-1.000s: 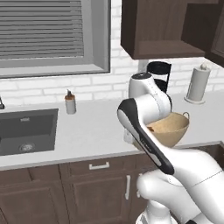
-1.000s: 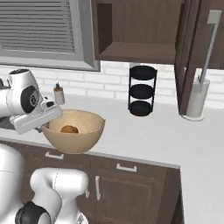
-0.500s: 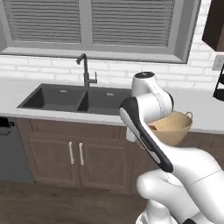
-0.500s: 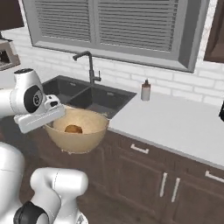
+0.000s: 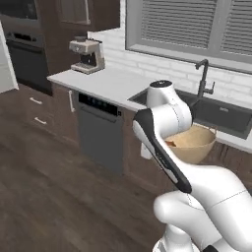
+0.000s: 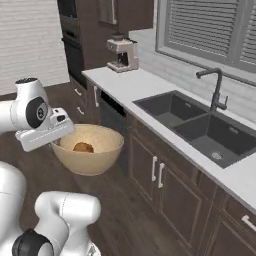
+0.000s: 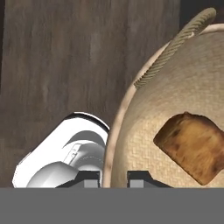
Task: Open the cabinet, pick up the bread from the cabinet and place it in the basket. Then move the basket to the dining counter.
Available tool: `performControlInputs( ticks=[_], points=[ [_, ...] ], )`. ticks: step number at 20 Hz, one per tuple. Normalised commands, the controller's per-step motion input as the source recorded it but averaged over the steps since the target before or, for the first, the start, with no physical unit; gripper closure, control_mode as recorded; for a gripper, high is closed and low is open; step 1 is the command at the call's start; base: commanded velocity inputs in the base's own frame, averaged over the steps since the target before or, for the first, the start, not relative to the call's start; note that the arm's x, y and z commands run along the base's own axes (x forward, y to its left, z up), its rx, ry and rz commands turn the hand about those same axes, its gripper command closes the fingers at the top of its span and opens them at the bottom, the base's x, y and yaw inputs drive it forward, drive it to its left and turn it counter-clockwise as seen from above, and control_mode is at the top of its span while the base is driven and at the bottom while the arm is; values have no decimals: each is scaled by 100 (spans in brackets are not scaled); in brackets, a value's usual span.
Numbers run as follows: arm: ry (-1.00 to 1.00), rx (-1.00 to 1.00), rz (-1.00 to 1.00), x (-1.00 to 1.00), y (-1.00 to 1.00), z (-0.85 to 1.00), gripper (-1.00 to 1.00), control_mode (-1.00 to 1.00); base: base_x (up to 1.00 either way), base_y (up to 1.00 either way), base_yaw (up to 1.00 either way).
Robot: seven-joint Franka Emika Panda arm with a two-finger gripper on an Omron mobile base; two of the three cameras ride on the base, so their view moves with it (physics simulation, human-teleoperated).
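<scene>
The base has turned, so the sink (image 6: 200,130) now lies at 3 o'clock. The gripper (image 7: 114,177) pinches the rim of the basket (image 6: 89,148), carried in the air, with the bread (image 6: 83,147) inside. I think it should stay level while driving.

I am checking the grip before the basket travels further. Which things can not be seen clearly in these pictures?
- Gripper: in the hand view its tips are cut by the bottom edge, astride the basket rim; contact cannot be confirmed.
- Basket: in the left base view the arm hides its near side, and the bread is barely visible there.
- Bread: cut off by the right edge of the hand view.
</scene>
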Motion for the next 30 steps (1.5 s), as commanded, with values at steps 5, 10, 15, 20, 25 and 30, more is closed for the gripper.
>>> performControlInputs(
  ticks=[5, 10, 15, 20, 25, 30],
  points=[
    [0, 0, 0, 0, 0, 0, 100, 100, -79, 0, 60],
    [0, 0, 0, 0, 0, 0, 100, 100, -96, -10, 48],
    [0, 0, 0, 0, 0, 0, 100, 100, -80, 23, 28],
    [0, 0, 0, 0, 0, 0, 100, 100, -31, 87, 20],
    [0, 0, 0, 0, 0, 0, 100, 100, 0, 100, 36],
    [0, 0, 0, 0, 0, 0, 100, 100, -11, 100, 20]
  ],
)
